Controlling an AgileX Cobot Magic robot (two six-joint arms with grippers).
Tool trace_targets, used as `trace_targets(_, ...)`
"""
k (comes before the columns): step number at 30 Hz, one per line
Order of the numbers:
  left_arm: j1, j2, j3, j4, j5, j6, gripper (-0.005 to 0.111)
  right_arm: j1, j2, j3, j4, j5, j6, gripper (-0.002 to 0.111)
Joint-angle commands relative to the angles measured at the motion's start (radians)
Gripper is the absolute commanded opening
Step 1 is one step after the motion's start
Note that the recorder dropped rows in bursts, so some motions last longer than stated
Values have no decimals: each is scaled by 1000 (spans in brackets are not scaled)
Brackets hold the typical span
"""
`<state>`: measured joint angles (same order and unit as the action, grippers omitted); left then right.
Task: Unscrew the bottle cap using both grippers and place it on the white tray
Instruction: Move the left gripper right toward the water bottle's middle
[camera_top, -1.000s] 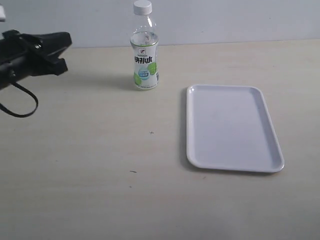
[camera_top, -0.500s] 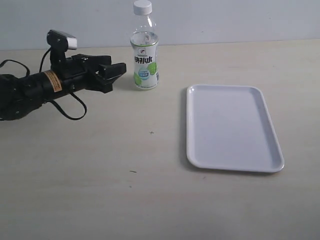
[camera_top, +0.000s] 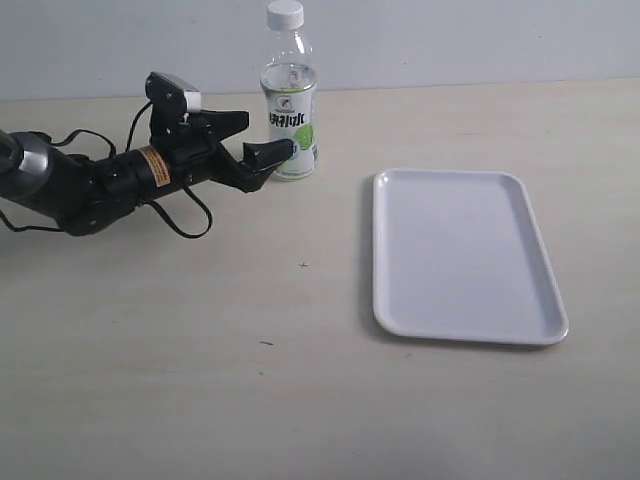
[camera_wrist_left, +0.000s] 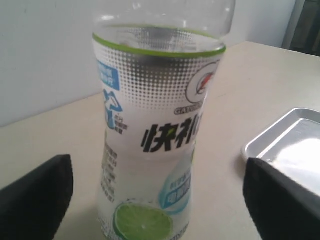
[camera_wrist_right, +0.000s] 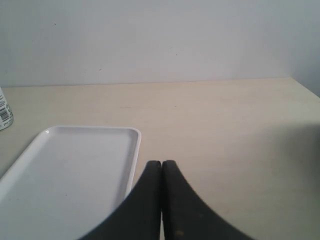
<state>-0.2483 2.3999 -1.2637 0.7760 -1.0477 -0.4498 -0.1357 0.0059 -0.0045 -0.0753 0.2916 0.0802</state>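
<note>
We see a pale beige table (camera_top: 200, 380) running back to a plain light wall (camera_top: 450, 40). The largest thing on it is the white tray (camera_top: 465, 255), a glossy rectangle with rounded corners and a low rim, lying flat with nothing on it. It sits well apart from the left gripper (camera_top: 262, 136), on the far side of the bottle from that tool. It also lies just ahead of the right gripper (camera_wrist_right: 161, 200), which shows only in its own wrist view. There its two black jaws are pressed together with nothing between them, hovering above the table near one long edge of the tray. The dark left arm (camera_top: 70, 185) reaches in low over the table, carrying an orange label (camera_top: 150, 165) and a loose black cable (camera_top: 180, 222). The left gripper's jaws stand wide apart, one on either side of the bottle (camera_top: 290, 120). In the left wrist view a strip of table shows between each jaw and the bottle, so neither jaw touches it. The bottle is small, clear and upright, with a white-and-green label showing dark characters and a slice of lime, and the jaws flank its labelled lower half. The bottle cap (camera_top: 285, 13), a small white disc, sits on the bottle's neck, above the left gripper and clear of its jaws.
</note>
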Motion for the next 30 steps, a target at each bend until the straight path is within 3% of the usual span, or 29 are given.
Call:
trace_targets(1, -30, 39, -55, -20, -13, 3, 88, -3, -6, 5, -2, -9, 0, 0)
trace_targets(12, -89, 115, -162, -89, 36, 1, 88, -3, -6, 5, -2, -9, 0, 0)
trace_targets(22, -93, 141, -182, -192, 52, 27, 87, -3, -6, 5, -2, -9, 0, 0)
trace_targets(30, -132, 141, -207, -185, 165, 27, 87, -3, -6, 5, -2, -9, 0, 0)
